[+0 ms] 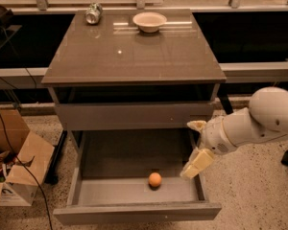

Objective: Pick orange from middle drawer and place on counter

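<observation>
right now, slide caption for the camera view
Open gripper by the right wall of the middle drawer, orange on its floor

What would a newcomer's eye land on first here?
The small orange lying alone near the front of the open middle drawer. Next, the white arm at the right, its gripper open over the drawer's right edge, apart from the orange. A bowl and a can sit at the back of the counter.
</observation>
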Controlling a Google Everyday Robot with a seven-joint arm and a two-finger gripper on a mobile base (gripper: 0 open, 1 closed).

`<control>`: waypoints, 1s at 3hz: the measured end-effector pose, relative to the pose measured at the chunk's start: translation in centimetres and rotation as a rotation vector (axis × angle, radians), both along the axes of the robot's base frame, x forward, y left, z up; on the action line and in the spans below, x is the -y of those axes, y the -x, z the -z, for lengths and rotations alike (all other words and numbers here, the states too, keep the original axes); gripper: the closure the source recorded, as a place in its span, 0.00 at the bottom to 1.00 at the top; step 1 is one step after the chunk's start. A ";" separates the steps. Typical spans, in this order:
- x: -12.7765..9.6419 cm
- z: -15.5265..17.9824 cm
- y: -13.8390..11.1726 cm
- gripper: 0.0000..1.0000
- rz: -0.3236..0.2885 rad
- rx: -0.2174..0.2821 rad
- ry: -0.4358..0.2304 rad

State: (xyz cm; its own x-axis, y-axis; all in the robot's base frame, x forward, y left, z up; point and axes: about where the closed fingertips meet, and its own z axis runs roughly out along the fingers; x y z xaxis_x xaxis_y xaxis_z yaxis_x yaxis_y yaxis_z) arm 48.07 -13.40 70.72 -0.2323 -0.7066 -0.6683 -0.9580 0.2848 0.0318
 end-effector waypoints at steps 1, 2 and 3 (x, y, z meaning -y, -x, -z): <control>-0.5 6.7 -1.8 0.00 0.037 -0.021 -0.031; -0.6 6.7 -1.8 0.00 0.037 -0.021 -0.031; -1.8 9.2 -2.7 0.00 0.073 -0.045 -0.017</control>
State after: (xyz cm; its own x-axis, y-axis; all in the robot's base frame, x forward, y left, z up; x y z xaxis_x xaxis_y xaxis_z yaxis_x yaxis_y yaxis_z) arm 50.73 -11.65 61.50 -0.3126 -0.6756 -0.6677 -0.9323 0.3528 0.0795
